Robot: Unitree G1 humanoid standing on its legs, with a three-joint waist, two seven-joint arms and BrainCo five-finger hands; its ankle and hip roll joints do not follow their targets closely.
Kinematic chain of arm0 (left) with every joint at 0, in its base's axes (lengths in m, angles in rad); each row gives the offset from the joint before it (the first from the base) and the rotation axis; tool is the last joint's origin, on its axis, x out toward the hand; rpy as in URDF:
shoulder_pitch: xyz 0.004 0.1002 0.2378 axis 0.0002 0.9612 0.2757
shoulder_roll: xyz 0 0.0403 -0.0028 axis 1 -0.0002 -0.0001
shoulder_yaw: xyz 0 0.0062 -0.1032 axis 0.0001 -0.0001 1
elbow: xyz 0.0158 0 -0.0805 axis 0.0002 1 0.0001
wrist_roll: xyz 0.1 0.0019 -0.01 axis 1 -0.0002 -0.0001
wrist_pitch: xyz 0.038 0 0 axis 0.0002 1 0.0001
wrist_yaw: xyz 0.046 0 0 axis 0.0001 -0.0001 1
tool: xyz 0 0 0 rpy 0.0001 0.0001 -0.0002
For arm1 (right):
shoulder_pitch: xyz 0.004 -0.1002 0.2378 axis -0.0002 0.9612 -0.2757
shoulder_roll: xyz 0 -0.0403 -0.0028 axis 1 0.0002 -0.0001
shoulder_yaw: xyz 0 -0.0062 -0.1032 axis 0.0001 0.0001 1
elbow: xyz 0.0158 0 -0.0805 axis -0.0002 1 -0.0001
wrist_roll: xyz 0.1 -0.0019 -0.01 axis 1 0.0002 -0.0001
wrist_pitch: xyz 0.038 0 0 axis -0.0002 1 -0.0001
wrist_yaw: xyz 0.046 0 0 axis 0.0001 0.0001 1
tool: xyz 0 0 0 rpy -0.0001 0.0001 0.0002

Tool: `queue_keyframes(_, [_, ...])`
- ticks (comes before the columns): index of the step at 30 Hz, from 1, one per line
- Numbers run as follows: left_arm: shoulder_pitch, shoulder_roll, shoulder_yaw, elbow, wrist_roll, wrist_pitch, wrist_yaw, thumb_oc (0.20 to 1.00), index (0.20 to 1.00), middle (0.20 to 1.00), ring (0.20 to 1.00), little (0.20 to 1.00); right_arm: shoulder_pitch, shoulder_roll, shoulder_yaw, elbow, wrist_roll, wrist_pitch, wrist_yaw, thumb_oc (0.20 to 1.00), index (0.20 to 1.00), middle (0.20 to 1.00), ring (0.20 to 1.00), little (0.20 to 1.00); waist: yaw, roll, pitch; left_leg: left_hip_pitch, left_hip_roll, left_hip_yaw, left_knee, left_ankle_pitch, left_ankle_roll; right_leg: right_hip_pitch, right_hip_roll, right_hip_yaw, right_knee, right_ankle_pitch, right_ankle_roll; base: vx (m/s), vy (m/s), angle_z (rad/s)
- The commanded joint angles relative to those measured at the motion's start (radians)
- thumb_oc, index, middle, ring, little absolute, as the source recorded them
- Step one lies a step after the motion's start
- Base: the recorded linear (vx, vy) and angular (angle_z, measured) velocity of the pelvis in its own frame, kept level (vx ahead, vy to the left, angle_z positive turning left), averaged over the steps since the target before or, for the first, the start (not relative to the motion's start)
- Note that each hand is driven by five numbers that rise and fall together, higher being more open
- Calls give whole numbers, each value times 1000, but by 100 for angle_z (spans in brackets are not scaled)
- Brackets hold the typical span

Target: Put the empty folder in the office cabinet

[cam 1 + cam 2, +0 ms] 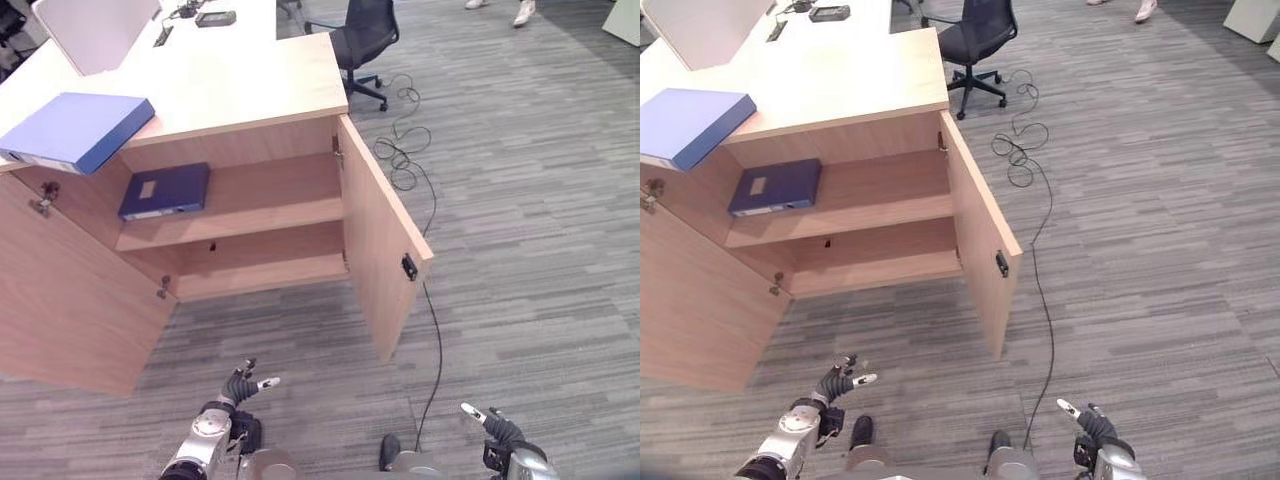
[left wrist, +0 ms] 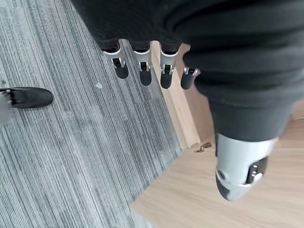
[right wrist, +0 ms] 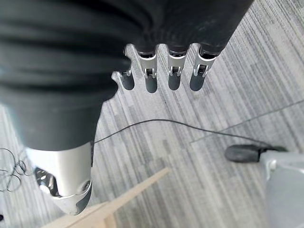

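Both hands low and empty, nothing picked up yet.
Left hand [image 1: 238,388] and right hand [image 1: 497,427] hang with fingers straight and relaxed; the light blue folder [image 1: 76,130] lies on the desktop [image 1: 250,85] above the open cabinet [image 1: 240,205], whose upper shelf carries a dark blue folder [image 1: 166,191].

Silver-grey arms end in dark ribbed covers, each hand [image 2: 142,66] showing silver fingers [image 3: 173,71] with dark tips.

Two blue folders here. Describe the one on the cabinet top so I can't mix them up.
Find the wooden office cabinet with both doors open. The lighter blue folder lies flat on its top, overhanging the left front edge. The darker folder lies inside on the upper shelf.
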Motion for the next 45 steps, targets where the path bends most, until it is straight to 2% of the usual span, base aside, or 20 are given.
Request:
queue_keyframes(1, [-31, 36, 18, -58, -23, -40, 21, 1000, 1000, 1000, 1000, 1000, -15, -14, -2, 11, 34, -4, 0, 1000, 1000, 1000, 1000, 1000, 6, -10, 2, -18, 34, 74, -29, 70, 2, 31, -37, 151, 79, -142, 86, 150, 375, -14])
queue_keyframes(3, [-35, 37, 15, -53, -24, -41, 22, 1000, 1000, 1000, 1000, 1000, -18, -15, -2, 14, 34, -3, 1, 1000, 1000, 1000, 1000, 1000, 8, -9, 0, -16, 36, 64, -29, 69, -7, 30, -47, 161, 84, -144, 94, 99, 233, 8])
queue_keyframes(8, [-54, 42, 0, -43, -27, -45, 17, 1000, 1000, 1000, 1000, 1000, -26, -1, -30, 27, 39, 4, 5, 1000, 1000, 1000, 1000, 1000, 3, -20, -30, -28, 19, 76, 6, -34, -21, 76, -136, 164, 45, -103, 154, 176, 468, 33])
queue_keyframes(9, [-72, 48, -14, -49, -27, -46, 15, 1000, 1000, 1000, 1000, 1000, -22, 38, -41, 36, 52, 6, 1, 1000, 1000, 1000, 1000, 1000, 1, -53, -53, -1, -46, 108, -32, -101, -2, 75, -199, 164, 25, 13, 188, 231, 553, 19])
queue_keyframes(10, [-72, 49, -15, -48, -27, -46, 15, 1000, 1000, 1000, 1000, 1000, -22, 39, -41, 36, 51, 6, 1, 1000, 1000, 1000, 1000, 1000, 3, -56, -53, -1, -49, 111, -32, -101, 0, 75, -202, 167, 22, 15, 190, 194, 497, 14])
queue_keyframes(11, [-85, 53, -25, -47, -22, -49, 17, 1000, 1000, 1000, 1000, 1000, -26, 52, -40, 38, 60, 3, -3, 1000, 1000, 1000, 1000, 1000, 1, -72, -56, 4, -74, 123, -42, -114, 9, 60, -225, 174, 29, 110, 199, 31, 128, 17])
queue_keyframes(12, [-86, 54, -25, -46, -22, -49, 17, 1000, 1000, 1000, 1000, 1000, -27, 53, -40, 39, 60, 3, -3, 1000, 1000, 1000, 1000, 1000, 3, -75, -57, 3, -78, 126, -41, -114, 11, 59, -229, 176, 25, 114, 201, 71, 363, 10])
queue_keyframes(13, [-102, 68, -35, -50, -11, -50, 19, 1000, 1000, 1000, 1000, 1000, -44, 78, -25, 40, 67, 7, -3, 1000, 1000, 1000, 1000, 1000, 1, -90, -55, 13, -113, 141, -53, -135, 32, 21, -255, 202, 36, 257, 201, 42, 251, -1])
queue_keyframes(14, [-102, 69, -34, -50, -11, -50, 19, 1000, 1000, 1000, 1000, 1000, -45, 79, -24, 40, 67, 7, -3, 1000, 1000, 1000, 1000, 1000, 5, -92, -56, 13, -114, 146, -52, -136, 33, 18, -256, 207, 34, 260, 201, 56, 365, -26])
queue_keyframes(16, [-111, 90, -33, -67, -12, -50, 20, 1000, 1000, 1000, 1000, 1000, -64, 109, 15, 26, 57, 7, 6, 1000, 1000, 1000, 1000, 1000, 10, -92, -39, 28, -150, 165, -55, -161, 69, -32, -269, 227, 39, 392, 193, 12, 341, -31])
queue_keyframes(18, [-113, 96, -29, -67, -9, -49, 19, 1000, 1000, 1000, 1000, 1000, -68, 116, 22, 25, 50, 5, 8, 1000, 1000, 1000, 1000, 1000, 17, -91, -35, 30, -159, 176, -55, -167, 79, -33, -262, 207, 32, 379, 192, 20, 392, -35])
queue_keyframes(19, [-107, 97, -25, -71, -4, -44, 13, 1000, 1000, 1000, 1000, 1000, -68, 127, 32, 24, 48, 5, 13, 1000, 1000, 1000, 1000, 1000, 18, -82, -31, 48, -189, 184, -58, -187, 108, -35, -205, 178, 43, 289, 175, 41, 430, -21])
queue_keyframes(20, [-108, 97, -25, -72, -4, -44, 13, 1000, 1000, 1000, 1000, 1000, -68, 128, 32, 24, 48, 5, 13, 1000, 1000, 1000, 1000, 1000, 18, -83, -34, 43, -189, 184, -58, -183, 108, -39, -206, 178, 43, 292, 174, 93, 450, -18])
queue_keyframes(24, [-86, 89, 8, -62, -21, -33, 18, 1000, 1000, 1000, 1000, 1000, -58, 138, 51, 17, 59, -1, 19, 1000, 1000, 1000, 1000, 1000, 24, -75, -32, 77, -243, 211, -58, -208, 147, -48, -22, 107, 38, 79, 120, 84, 336, -3])
queue_keyframes(25, [-84, 82, 7, -58, -26, -26, 17, 1000, 1000, 1000, 1000, 1000, -55, 136, 53, 22, 85, -7, 17, 1000, 1000, 1000, 1000, 1000, 19, -85, -28, 83, -277, 208, -58, -212, 161, -79, 72, 102, 12, 48, 96, 69, 223, -9])
queue_keyframes(27, [-86, 80, 6, -38, -12, -17, 18, 1000, 1000, 1000, 1000, 1000, -45, 133, 45, 34, 102, -7, 17, 1000, 1000, 1000, 1000, 1000, 16, -86, -27, 89, -291, 206, -58, -222, 164, -68, 96, 111, 2, 21, 87, 69, 129, 16])
queue_keyframes(28, [-86, 60, -4, -47, -1, -24, 8, 1000, 1000, 1000, 1000, 1000, -28, 120, 37, 41, 111, -8, 17, 1000, 1000, 1000, 1000, 1000, 16, -93, -27, 102, -327, 181, -58, -228, 171, -32, 101, 123, -44, 22, 67, 75, 113, 60])
queue_keyframes(31, [-76, 42, -5, -49, -3, -26, 9, 1000, 1000, 1000, 1000, 1000, -19, 106, 28, 48, 115, -8, 14, 1000, 1000, 1000, 1000, 1000, 9, -89, -30, 113, -336, 170, -58, -231, 171, -13, 113, 161, -61, 22, 59, 78, 45, 37])
queue_keyframes(41, [-22, 36, 20, -62, 10, -20, 0, 1000, 1000, 1000, 1000, 1000, 23, 81, 20, 39, 66, -5, 20, 1000, 1000, 1000, 1000, 1000, 0, -60, -49, 167, -311, 167, -58, -222, 144, 78, 97, 141, -159, 38, 49, 50, -88, 2])
queue_keyframes(45, [-37, 42, 11, -60, 28, -14, -1, 1000, 1000, 1000, 1000, 1000, 17, 53, 27, -33, 45, -13, 17, 1000, 1000, 1000, 1000, 1000, -7, -56, -7, 86, -300, 175, 72, -211, 108, 78, 81, 116, -150, 20, 37, -124, -61, 10])
